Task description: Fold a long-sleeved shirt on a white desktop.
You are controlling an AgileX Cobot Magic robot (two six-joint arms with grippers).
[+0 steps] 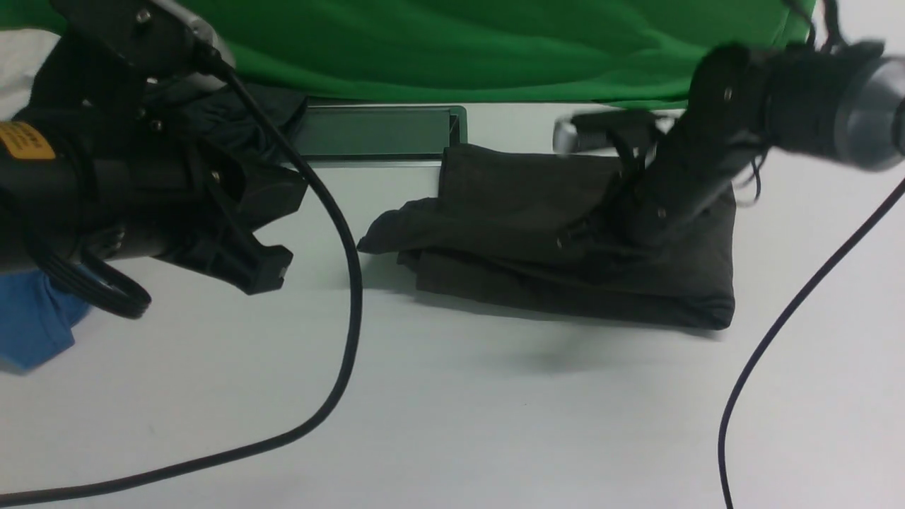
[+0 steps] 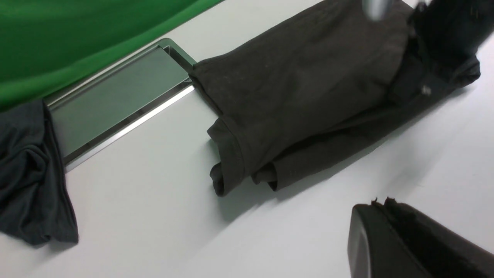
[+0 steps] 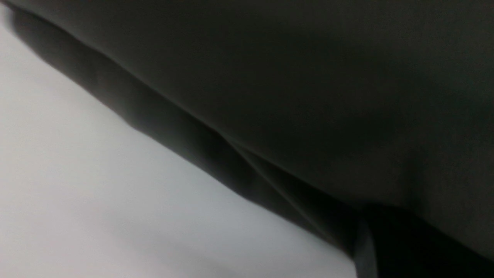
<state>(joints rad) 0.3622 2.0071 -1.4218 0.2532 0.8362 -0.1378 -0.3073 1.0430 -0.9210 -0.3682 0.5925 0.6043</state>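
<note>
Front view: matte knit long-sleeved shirt (image 1: 537, 233) folded, roughly rectangular.

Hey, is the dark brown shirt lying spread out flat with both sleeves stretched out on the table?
No, the long-sleeved shirt is bunched into a folded stack of layers on the white desktop, with no sleeve stretched out.

The right hand (image 1: 601, 230) is just above the dark shirt (image 1: 523, 212), so its fingertips can't be made out. Its own camera gives only a soft blur of dark cloth against pale counter (image 3: 77, 193). The blue shirt (image 1: 32, 322) is cut off at the front view's edge, and the left arm hides its top.
</note>
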